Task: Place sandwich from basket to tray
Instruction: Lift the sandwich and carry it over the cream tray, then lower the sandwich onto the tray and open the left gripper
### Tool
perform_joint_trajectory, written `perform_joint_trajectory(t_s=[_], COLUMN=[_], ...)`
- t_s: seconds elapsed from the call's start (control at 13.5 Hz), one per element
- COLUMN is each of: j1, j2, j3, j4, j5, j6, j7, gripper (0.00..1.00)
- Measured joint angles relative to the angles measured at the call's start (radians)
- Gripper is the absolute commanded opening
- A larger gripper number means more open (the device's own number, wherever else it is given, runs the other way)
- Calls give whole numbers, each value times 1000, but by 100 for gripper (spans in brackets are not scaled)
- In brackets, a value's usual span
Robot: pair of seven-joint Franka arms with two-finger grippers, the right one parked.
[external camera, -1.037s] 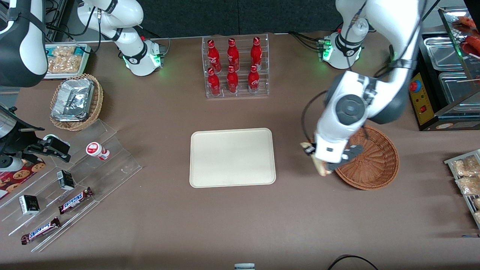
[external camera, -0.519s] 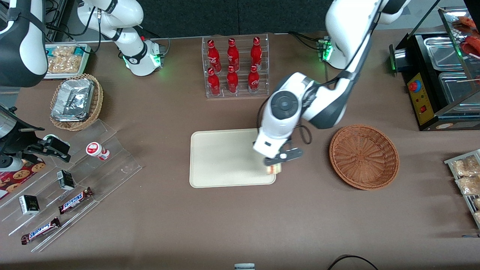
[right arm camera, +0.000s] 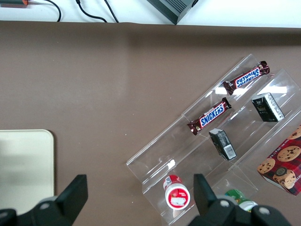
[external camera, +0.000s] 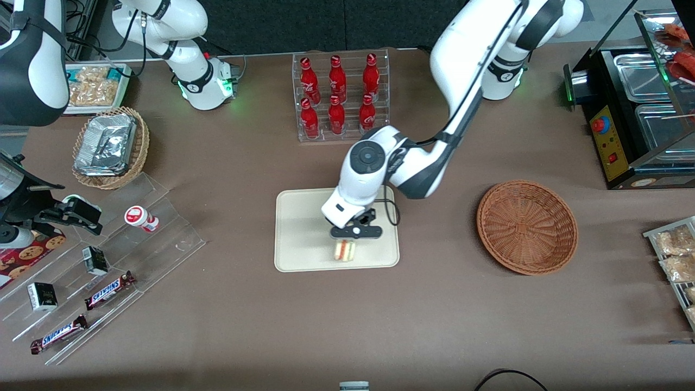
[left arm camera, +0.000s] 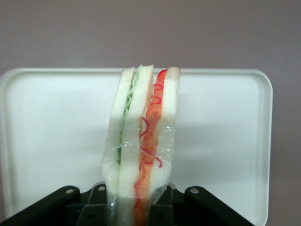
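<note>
My left gripper (external camera: 344, 243) is shut on the clear-wrapped sandwich (external camera: 344, 250) and holds it over the cream-white tray (external camera: 304, 228), near the tray edge closest to the front camera. In the left wrist view the sandwich (left arm camera: 141, 150) stands on edge between the black fingers (left arm camera: 91, 211), showing white bread with green and red filling, with the tray (left arm camera: 51, 132) under it. The reddish-brown wicker basket (external camera: 526, 227) stands empty toward the working arm's end of the table.
A clear rack of red bottles (external camera: 339, 98) stands farther from the front camera than the tray. Clear stepped racks with Snickers bars (external camera: 108, 290) and a tan basket of foil packets (external camera: 108, 146) lie toward the parked arm's end.
The left gripper has carried the sandwich from the basket's rim across the table to a spot over the tray. The basket is left empty.
</note>
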Motion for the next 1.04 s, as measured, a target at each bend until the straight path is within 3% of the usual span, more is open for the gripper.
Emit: perform_joint_trajectory(t_s=[0.37, 0.74, 0.81, 0.96, 1.04], j1=[-52, -54, -55, -62, -65], j2=[68, 121, 131, 142, 143], j3=[4, 10, 10, 10, 10], j4=[46, 82, 90, 100, 101], j5=[47, 103, 119, 156, 168], j6=[0, 0, 0, 0, 0], j7=[-16, -125, -134, -150, -159], gripper=[19, 27, 43, 99, 100])
